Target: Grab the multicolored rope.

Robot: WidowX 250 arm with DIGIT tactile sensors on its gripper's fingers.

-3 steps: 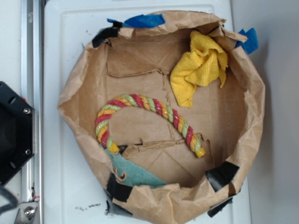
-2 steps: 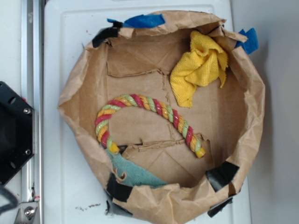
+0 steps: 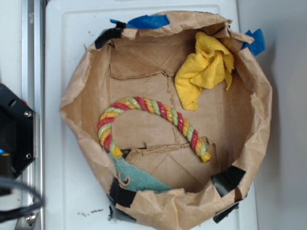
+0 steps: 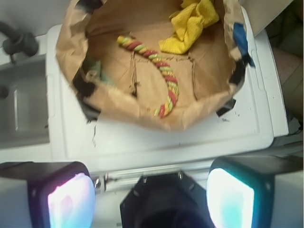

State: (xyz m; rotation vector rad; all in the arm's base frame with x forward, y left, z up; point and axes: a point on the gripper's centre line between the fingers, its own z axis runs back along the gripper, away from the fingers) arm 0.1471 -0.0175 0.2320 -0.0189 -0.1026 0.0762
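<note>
The multicolored rope (image 3: 153, 122) is a thick twisted rope of red, yellow and pale green strands. It lies in an arch on the floor of an open brown paper bag (image 3: 76, 96). In the wrist view the rope (image 4: 159, 71) runs diagonally inside the bag (image 4: 71, 47). My gripper (image 4: 149, 194) is open and empty, well short of the bag, above the white surface. Its two fingers (image 4: 71, 199) stand far apart at the bottom of the wrist view. In the exterior view only a dark blurred part of the arm (image 3: 9, 191) shows at the lower left edge.
A yellow cloth (image 3: 204, 69) lies crumpled in the bag's far right corner. A teal green cloth (image 3: 136, 177) lies against the bag's near wall. The bag stands on a white surface (image 3: 62, 182). A metal rail (image 3: 31, 57) and the black base (image 3: 17, 136) are at the left.
A dark blurred part of the arm has come further into the exterior view at the lower left. The rope, the cloths and the bag have not moved.
</note>
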